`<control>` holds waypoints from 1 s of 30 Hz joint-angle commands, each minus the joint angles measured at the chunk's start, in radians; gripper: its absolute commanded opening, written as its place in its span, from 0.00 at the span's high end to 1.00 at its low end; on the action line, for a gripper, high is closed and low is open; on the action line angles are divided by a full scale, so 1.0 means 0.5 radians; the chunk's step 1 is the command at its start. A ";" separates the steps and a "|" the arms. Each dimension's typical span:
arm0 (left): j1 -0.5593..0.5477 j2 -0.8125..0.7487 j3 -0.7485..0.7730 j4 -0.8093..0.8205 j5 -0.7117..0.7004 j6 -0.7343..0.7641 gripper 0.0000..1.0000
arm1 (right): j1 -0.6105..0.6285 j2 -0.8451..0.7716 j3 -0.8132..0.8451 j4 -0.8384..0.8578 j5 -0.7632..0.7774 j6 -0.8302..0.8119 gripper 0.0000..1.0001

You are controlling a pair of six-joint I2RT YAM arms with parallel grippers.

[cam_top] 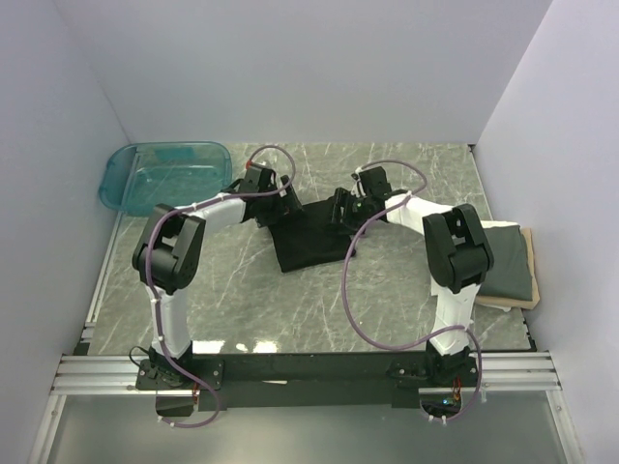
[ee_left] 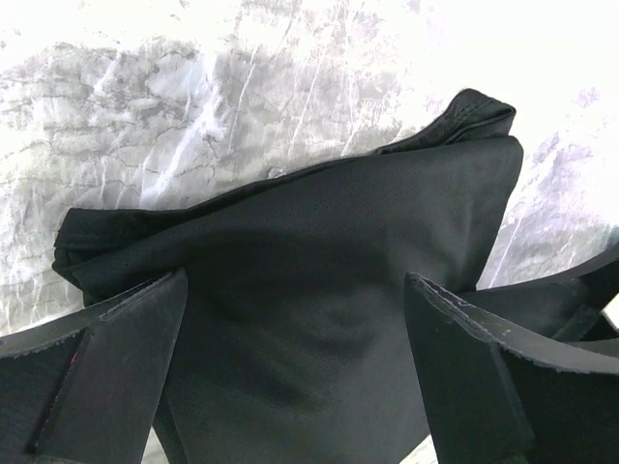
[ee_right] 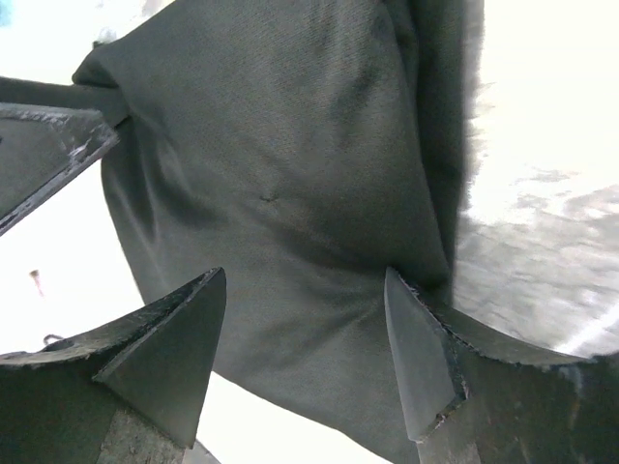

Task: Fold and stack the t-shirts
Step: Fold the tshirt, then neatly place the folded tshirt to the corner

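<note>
Black shirt [cam_top: 308,244] lies folded into a rough rectangle at mid-bench [cam_top: 242,295], between the two arms. Left gripper [ee_left: 295,280] hangs over its far left corner with jaws spread wide, cloth showing between the fingers [ee_left: 116,367] and nothing pinched. Right gripper [ee_right: 298,277] is at the far right edge, jaws also apart, tips down at the cloth, which puckers beside one finger [ee_right: 421,358]; I see no pinch. Grey shirt [cam_top: 505,263] rests folded on a tan board [cam_top: 508,304] at the bench's right edge. A teal tub [cam_top: 121,172] sits far left.
</note>
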 commanded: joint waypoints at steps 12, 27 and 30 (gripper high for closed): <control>-0.052 -1.208 -0.540 -0.197 -0.431 0.070 0.01 | 0.002 -0.371 0.157 -0.301 0.626 -0.423 0.27; -0.058 -2.123 -1.363 -0.308 -0.505 -0.170 0.01 | 0.143 0.037 0.390 -0.406 0.670 -0.638 0.30; -0.064 -2.196 -1.473 -0.195 -0.380 -0.173 0.01 | 0.192 0.095 0.405 -0.415 0.675 -0.644 0.31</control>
